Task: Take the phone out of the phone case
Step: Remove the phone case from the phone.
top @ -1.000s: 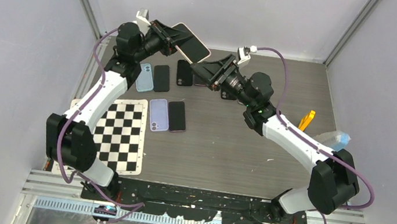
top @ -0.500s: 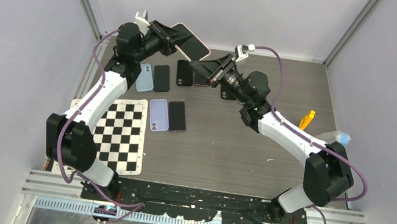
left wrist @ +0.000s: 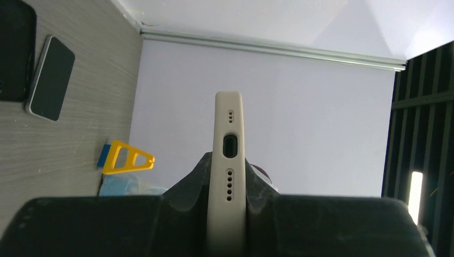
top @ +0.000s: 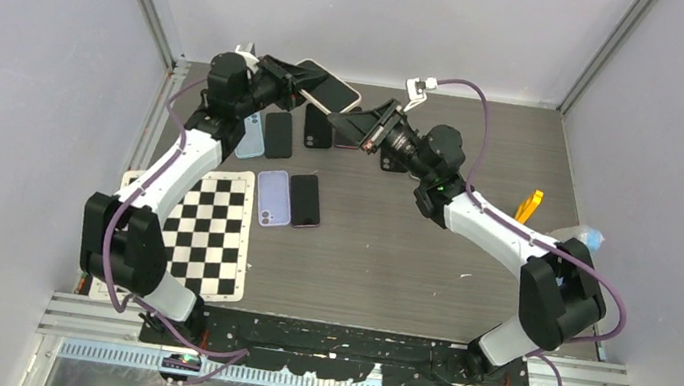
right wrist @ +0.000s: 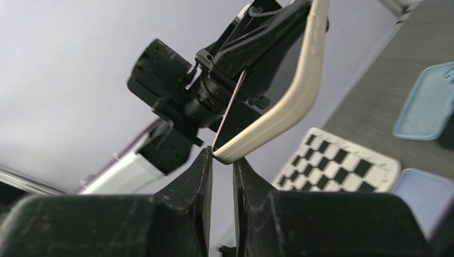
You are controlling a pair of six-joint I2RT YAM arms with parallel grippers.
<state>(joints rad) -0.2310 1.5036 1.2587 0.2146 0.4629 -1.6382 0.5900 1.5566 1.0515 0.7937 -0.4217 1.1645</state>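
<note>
A phone in a cream case [top: 331,84] is held in the air over the back of the table. My left gripper [top: 295,79] is shut on its one end; in the left wrist view the case's bottom edge [left wrist: 228,118] stands upright between the fingers [left wrist: 193,182]. My right gripper [top: 336,120] meets the opposite corner. In the right wrist view its tips [right wrist: 222,155] pinch the case's corner, and the cream case [right wrist: 300,85] bows away from the phone's thin pink edge [right wrist: 231,112].
On the table below lie a blue case [top: 251,134], black phones [top: 278,134] [top: 318,127], a lavender case [top: 273,197] and a dark phone [top: 306,200]. A checkerboard sheet [top: 208,230] lies at the left. A yellow tool [top: 528,206] and a blue bag [top: 582,239] lie at the right.
My right gripper has closed on the case's corner. My left gripper has tipped and lowered the phone slightly toward it.
</note>
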